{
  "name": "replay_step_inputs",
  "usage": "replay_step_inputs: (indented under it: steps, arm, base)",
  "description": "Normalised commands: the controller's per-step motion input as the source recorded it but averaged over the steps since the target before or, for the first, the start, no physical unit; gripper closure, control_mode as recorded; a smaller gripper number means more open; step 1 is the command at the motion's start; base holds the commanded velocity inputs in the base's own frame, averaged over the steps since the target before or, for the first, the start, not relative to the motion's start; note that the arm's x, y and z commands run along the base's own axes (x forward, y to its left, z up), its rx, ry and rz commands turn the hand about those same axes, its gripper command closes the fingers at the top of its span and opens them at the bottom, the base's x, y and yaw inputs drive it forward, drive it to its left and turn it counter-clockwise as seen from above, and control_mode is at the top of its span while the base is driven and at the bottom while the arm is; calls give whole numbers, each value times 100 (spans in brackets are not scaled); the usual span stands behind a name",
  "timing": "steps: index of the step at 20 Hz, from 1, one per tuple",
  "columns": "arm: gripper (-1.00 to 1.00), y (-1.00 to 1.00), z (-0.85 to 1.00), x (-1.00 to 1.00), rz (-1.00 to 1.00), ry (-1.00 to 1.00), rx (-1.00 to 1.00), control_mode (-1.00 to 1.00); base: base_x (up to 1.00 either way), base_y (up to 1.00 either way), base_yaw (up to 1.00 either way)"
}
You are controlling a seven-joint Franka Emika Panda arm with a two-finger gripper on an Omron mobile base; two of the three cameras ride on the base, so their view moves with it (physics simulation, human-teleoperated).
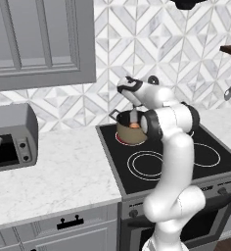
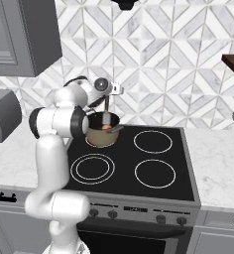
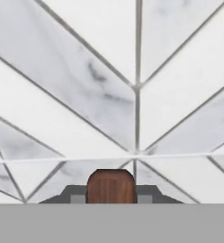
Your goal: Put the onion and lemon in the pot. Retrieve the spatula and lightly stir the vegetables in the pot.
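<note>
The marble tabletop [image 1: 58, 171] fills the lower left of the left base view, and the black stove [image 2: 139, 163] with its four ringed burners takes the middle of the right base view. Behind both runs a wall of grey and white diamond tiles [image 3: 85, 85], which the hand view faces from close by. A grey cupboard [image 1: 39, 39] hangs at the upper left of the left base view, and a grey microwave [image 1: 10, 135] stands at that view's left edge on the tabletop.

The pot [image 2: 103, 131], tan with a dark rim, sits on the stove's far left burner, left of centre in the right base view. The pincer [image 2: 107, 97] hangs just above the pot's mouth, pressed together on the reddish-brown handle of the spatula [image 2: 105, 111], which stands upright with its grey blade down inside the pot. In the hand view the handle's rounded end rises at bottom centre between the two finger tips.

The onion [image 1: 134, 125] lies inside the pot, just beside the blade. The lemon cannot be made out in the pot. A silver ladle [image 1: 229, 90] hangs at the right edge of the left base view.
</note>
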Motion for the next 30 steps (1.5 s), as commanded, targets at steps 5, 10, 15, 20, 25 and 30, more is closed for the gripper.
replay_step_inputs:
  steps: [5,10,15,20,25,30]
  arm:
    - [100,0,-33,48,0,3,0,-100]
    - [100,6,36,-32,0,-1,0,-100]
    - [100,17,32,-55,-1,1,0,-100]
    - [100,23,-7,-16,-4,15,0,-100]
    - [100,12,-34,7,-5,12,0,-100]
    - [100,13,-53,22,-5,5,0,-100]
  base:
    - [0,0,0]
    - [0,0,0]
    - [0,0,0]
    - [0,0,0]
    - [0,0,0]
    - [0,0,0]
